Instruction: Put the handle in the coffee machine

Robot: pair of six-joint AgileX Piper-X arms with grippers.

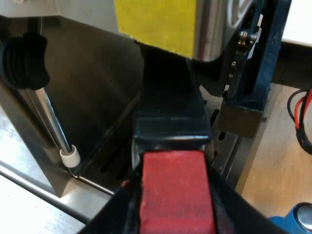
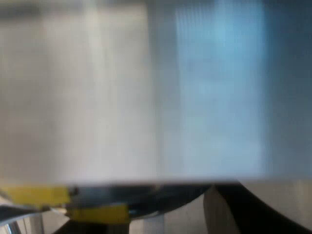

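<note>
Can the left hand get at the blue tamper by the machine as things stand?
Probably not yet: the left hand is shut on the red end of the handle, which reaches up under the espresso machine. It would need to let go first. The way to the blue tamper itself looks free.

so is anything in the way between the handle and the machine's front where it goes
Nothing visible does. The left gripper is shut on the red end, and the dark handle runs straight up to the espresso machine at its front. The steam wand stands clear to one side.
</note>
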